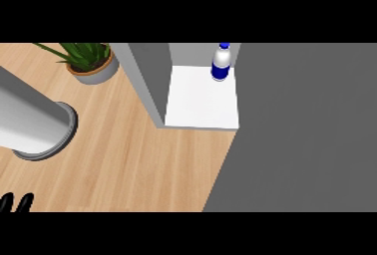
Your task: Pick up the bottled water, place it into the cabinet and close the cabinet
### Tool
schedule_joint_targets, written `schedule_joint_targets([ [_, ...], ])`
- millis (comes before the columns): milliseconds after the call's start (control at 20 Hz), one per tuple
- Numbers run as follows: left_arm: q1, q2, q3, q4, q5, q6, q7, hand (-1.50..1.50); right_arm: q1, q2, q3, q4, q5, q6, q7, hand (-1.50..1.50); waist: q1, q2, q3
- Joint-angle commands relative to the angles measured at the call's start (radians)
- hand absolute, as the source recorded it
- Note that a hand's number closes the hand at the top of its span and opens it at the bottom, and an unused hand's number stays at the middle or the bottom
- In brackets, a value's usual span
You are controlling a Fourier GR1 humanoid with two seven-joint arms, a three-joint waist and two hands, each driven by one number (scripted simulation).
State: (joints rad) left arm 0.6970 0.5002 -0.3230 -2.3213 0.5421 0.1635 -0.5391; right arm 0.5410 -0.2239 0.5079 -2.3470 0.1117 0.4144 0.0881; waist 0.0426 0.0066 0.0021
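The water bottle (222,62) stands in the cabinet (202,99); swinging the grey door (302,139) carelessly could topple it. Left hand (16,203) rests, fingers straight; the right isn't visible.

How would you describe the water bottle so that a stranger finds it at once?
Find the grey cabinet on the wooden floor. On its white shelf, at the back, stands the water bottle: upright, blue cap, blue label, the only thing inside.
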Motion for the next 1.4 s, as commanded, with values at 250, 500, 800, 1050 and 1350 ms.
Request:
schedule_joint_targets([
  [250,0.103,0.043,0.131,0.002,0.12,-0.155,-0.064,-1.5,-0.145,0.216,0.176,0.04,-0.108,-0.056,0.179,1.5,0.027,-0.005,-0.007],
  [500,0.174,0.061,0.198,0.019,0.181,-0.256,-0.096,-1.5,-0.354,0.219,0.137,0.136,-0.156,-0.176,0.24,1.5,0.034,-0.006,-0.006],
  [800,0.297,0.071,0.336,0.025,0.253,-0.386,-0.146,-1.5,-0.648,0.222,0.073,0.267,-0.283,-0.362,0.331,1.5,0.011,-0.007,-0.003],
  [1050,0.326,0.067,0.38,-0.007,0.302,-0.415,-0.119,-1.5,-0.877,0.223,-0.014,0.422,-0.444,-0.481,0.348,1.5,0.012,-0.004,-0.002],
  [1350,0.365,0.067,0.494,0.04,0.378,-0.506,-0.127,-1.5,-1.036,0.224,-0.23,0.583,-0.559,-0.378,0.345,1.5,-0.006,-0.004,-0.002],
])
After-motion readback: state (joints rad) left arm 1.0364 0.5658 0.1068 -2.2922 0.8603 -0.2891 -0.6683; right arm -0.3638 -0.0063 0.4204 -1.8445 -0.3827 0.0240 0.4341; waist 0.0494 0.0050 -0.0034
